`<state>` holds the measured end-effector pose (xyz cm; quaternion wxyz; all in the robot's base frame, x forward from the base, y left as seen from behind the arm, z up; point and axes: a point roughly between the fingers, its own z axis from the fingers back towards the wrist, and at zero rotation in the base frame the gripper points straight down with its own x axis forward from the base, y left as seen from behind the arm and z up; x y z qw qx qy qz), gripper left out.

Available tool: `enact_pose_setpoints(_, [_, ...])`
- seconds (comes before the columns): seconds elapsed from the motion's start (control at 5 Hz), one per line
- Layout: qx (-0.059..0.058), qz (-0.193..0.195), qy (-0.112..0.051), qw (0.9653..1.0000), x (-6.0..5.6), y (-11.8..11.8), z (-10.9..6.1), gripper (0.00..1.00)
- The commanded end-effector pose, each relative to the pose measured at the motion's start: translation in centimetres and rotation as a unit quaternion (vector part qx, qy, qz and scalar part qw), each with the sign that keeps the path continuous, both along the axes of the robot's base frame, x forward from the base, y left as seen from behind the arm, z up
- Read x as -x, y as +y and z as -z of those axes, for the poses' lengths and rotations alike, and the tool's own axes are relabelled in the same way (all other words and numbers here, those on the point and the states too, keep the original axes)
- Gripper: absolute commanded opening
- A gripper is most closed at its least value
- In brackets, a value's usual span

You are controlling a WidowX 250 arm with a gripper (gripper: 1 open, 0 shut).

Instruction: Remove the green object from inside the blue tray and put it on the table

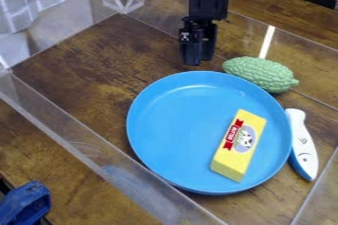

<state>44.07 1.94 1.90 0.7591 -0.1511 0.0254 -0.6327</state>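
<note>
The green object point(260, 73), a pale bumpy oval lump, lies on the dark wood table point(93, 81) just beyond the far right rim of the blue tray point(179, 120), touching or nearly touching that rim. My black gripper point(195, 55) stands to the left of the green lump, pointing down at the tabletop just past the tray's far edge. Its fingers are open and hold nothing. Inside the tray lies only a yellow block point(239, 144) with a red-white label.
A white and blue pen-like item point(301, 143) lies on the table right of the tray. Clear acrylic walls point(59, 120) enclose the tabletop. A blue object point(20, 205) sits outside the near left wall.
</note>
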Motion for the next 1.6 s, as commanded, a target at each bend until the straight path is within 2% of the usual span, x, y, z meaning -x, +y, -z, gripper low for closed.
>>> enact_pose_setpoints(0.0, [0.001, -0.003, 0.016, 0.9999, 0.4, 0.9, 1.9, 1.0])
enact_pose_setpoints(0.4, [-0.003, 0.009, 0.015, 0.9998, 0.6, 3.5, 2.1, 1.0])
enact_pose_setpoints(1.0, [-0.008, 0.044, 0.017, 0.9989, 0.5, 5.7, 2.2, 1.0])
enact_pose_setpoints(1.4, [-0.007, 0.095, 0.018, 0.9953, 0.5, 6.8, 2.1, 1.0])
